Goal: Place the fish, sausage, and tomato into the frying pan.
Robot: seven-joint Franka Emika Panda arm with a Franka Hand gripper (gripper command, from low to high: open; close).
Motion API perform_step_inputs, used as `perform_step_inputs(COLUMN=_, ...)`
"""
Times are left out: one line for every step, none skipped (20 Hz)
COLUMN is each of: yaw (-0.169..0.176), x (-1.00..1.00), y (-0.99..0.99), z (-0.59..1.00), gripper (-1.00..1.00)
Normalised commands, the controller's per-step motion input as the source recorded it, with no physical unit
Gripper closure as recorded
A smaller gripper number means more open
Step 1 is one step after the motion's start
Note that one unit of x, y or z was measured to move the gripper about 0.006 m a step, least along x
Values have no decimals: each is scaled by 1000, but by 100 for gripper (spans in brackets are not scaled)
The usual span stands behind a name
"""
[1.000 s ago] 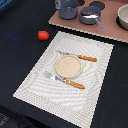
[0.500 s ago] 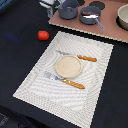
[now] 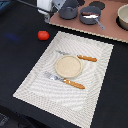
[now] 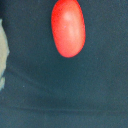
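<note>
The tomato (image 3: 43,35), a small glossy red ball, lies on the dark tabletop off the striped placemat's far corner on the exterior view's left. It is near the top centre of the wrist view (image 4: 68,27), with mostly dark tabletop below it. My gripper (image 3: 46,10) hangs above and behind the tomato at the top left of the exterior view. Its fingers are too blurred to read and do not show in the wrist view. The frying pan (image 3: 84,11) stands on the brown board with its grey handle toward the mat. A white piece, the fish (image 3: 90,18), lies in it. A small reddish bit beside it may be the sausage.
A deeper grey pot (image 3: 68,9) stands beside the pan. A pale bowl (image 3: 123,17) is at the right edge of the board (image 3: 107,27). On the placemat (image 3: 35,82) are a tan plate (image 3: 67,66) and two pieces of cutlery with orange handles (image 3: 74,83) (image 3: 86,58).
The gripper has shifted slightly at the top of the exterior view. The tomato, pan and table setting have not moved.
</note>
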Motion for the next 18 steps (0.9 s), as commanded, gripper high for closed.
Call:
perform_step_inputs(yaw=47, x=-689, y=-240, z=-589, gripper=-100)
perform_step_inputs(yaw=46, x=-717, y=-214, z=-591, gripper=-100)
perform_step_inputs(yaw=47, x=-746, y=-163, z=-591, gripper=-100)
perform_step_inputs(yaw=48, x=-763, y=-97, z=-549, gripper=-100)
perform_step_inputs(yaw=45, x=-694, y=-20, z=-489, gripper=-100)
perform_step_inputs(yaw=44, x=-620, y=0, z=-423, gripper=-100)
perform_step_inputs(yaw=46, x=-491, y=0, z=-374, gripper=-100)
perform_step_inputs(yaw=46, x=-406, y=0, z=-357, gripper=-100)
perform_step_inputs(yaw=40, x=-329, y=0, z=-340, gripper=-100)
perform_step_inputs(yaw=33, x=-206, y=0, z=-286, gripper=-100)
perform_step_inputs(yaw=11, x=-23, y=0, z=-240, gripper=-100)
perform_step_inputs(yaw=0, x=0, y=-11, z=-160, gripper=-100)
perform_step_inputs(yaw=0, x=43, y=0, z=-126, gripper=-100)
perform_step_inputs(yaw=0, x=109, y=-9, z=-97, gripper=-100)
perform_step_inputs(yaw=0, x=143, y=-3, z=-123, gripper=-100)
perform_step_inputs(yaw=0, x=137, y=-11, z=-143, gripper=-100)
perform_step_inputs(yaw=0, x=51, y=0, z=-211, gripper=-100)
perform_step_inputs(yaw=0, x=0, y=-20, z=-243, gripper=-100)
